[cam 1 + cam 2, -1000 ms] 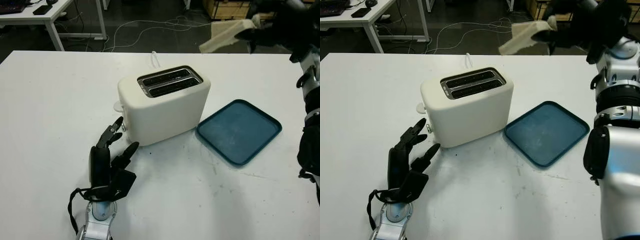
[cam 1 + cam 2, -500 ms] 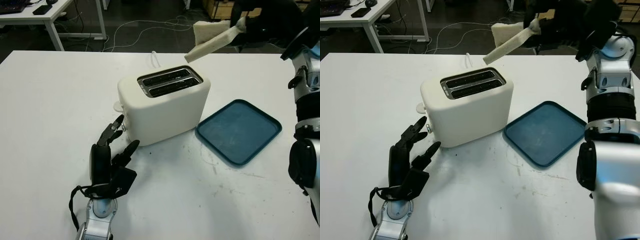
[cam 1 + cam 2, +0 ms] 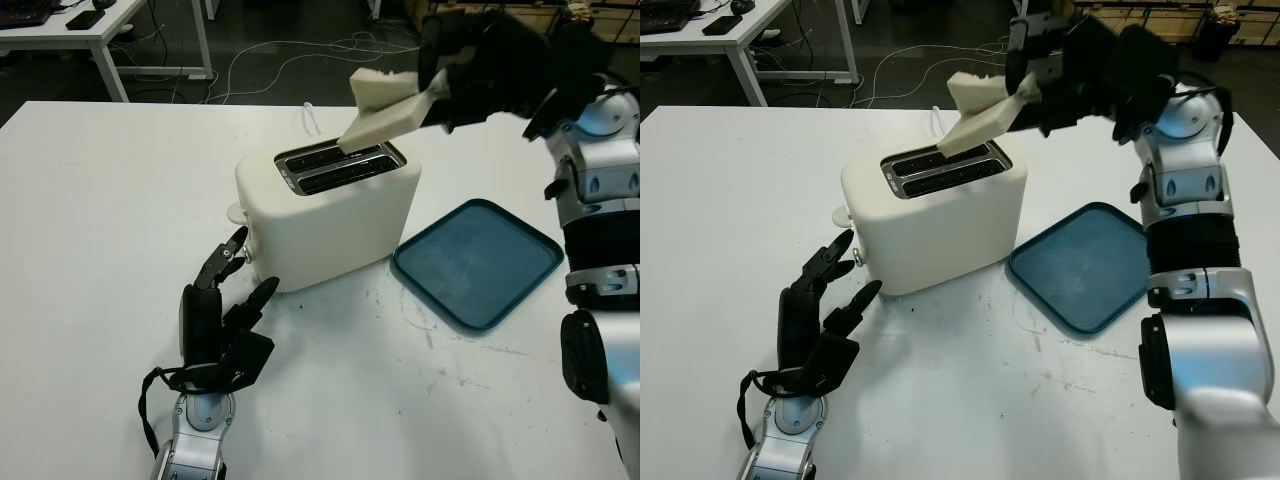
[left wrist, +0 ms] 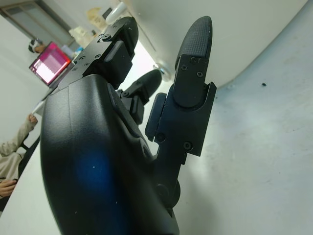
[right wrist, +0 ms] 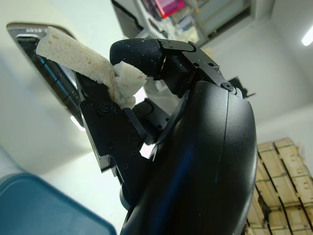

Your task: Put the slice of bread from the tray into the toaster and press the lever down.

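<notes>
At the left, near the front edge of the bench [image 3: 90,250], we see our left hand [image 3: 222,318] holding nothing, its fingers pointing up toward the toaster and stopping just short of its near corner. In the left wrist view the fingertips [image 4: 195,36] sit close to the toaster's pale wall without touching it.

The toaster [image 3: 328,208] stands around the middle of the bench, cream-coloured, with two dark slots [image 3: 338,165] open on top. A small rounded knob [image 3: 237,212] sticks out from its left end, just above our left hand's fingers.

Above the toaster we hold the slice of bread [image 3: 383,112] in our right hand [image 3: 470,75], fingers clamped on its right end. The slice tilts downward to the left, and its lower corner hangs right at the rear slot; we cannot tell whether it has entered. In the right wrist view the bread [image 5: 78,56] is pinched between the fingers with the slot behind it.

To the right of the toaster, toward the bench's right edge, lies the blue tray [image 3: 478,260], flat, with nothing on it.
</notes>
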